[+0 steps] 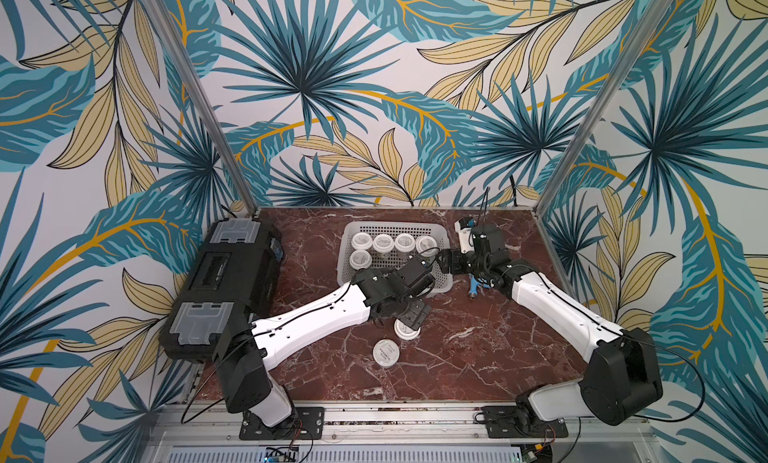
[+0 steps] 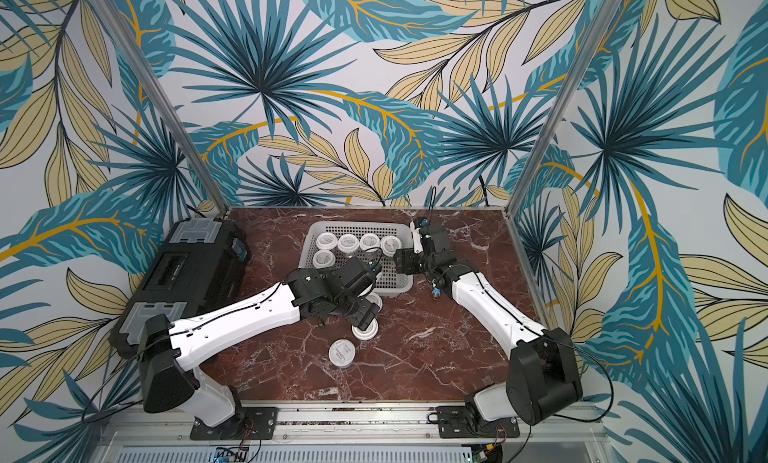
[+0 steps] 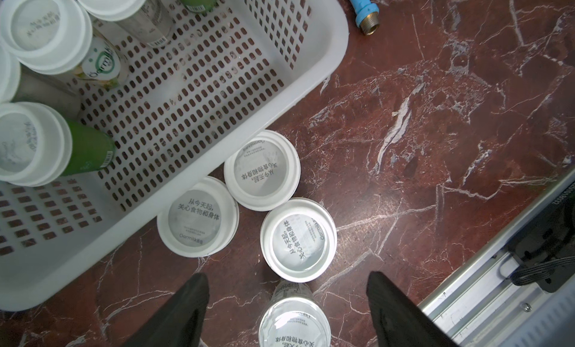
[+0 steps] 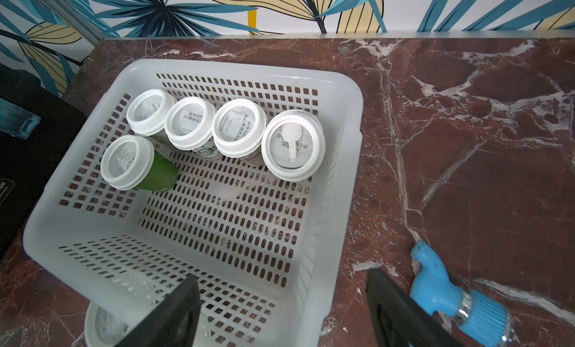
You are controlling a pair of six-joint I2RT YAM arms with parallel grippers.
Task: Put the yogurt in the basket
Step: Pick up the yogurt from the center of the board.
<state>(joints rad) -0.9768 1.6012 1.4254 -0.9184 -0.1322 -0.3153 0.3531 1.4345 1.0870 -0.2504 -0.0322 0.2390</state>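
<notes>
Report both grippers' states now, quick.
Left gripper: open, jaws above a yogurt jar, not gripping it.
Right gripper: open, empty, above the basket.

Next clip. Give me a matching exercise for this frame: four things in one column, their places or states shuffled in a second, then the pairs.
Things
1. black toolbox
2. blue spray nozzle
3. yogurt jar with a white spoon on its lid
4. left gripper

Places or states
A. inside the basket
B. open, over a yogurt jar that stands on the table
C. along the table's side edge, beside the left arm
D. on the table just outside the basket, by the right arm

Pairs: 1-C, 2-D, 3-A, 4-B
</notes>
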